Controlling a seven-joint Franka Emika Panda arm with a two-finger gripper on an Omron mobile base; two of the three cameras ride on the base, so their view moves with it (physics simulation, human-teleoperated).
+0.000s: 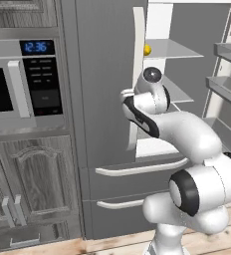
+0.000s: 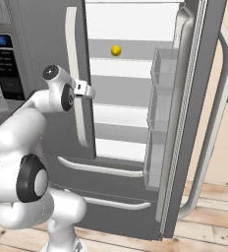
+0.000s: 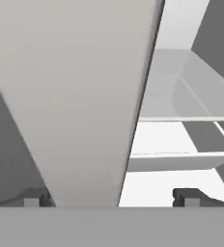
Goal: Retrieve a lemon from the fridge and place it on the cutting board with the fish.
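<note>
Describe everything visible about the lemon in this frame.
The lemon is a small, smooth, bright yellow roundish fruit. It sits alone on an upper clear shelf inside the open fridge, near the shelf's left side. In the left base view it peeks out past the door handle. Nothing grips it.

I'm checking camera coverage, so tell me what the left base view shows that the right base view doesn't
Left base view: the microwave's door and handle, and the wood-grain cabinet doors beneath it. Right base view: the whole open right fridge door, its clear bins and long curved handle. Both: the lemon on an upper shelf of the fridge, the drawers, and the arm by the left door's handle.
</note>
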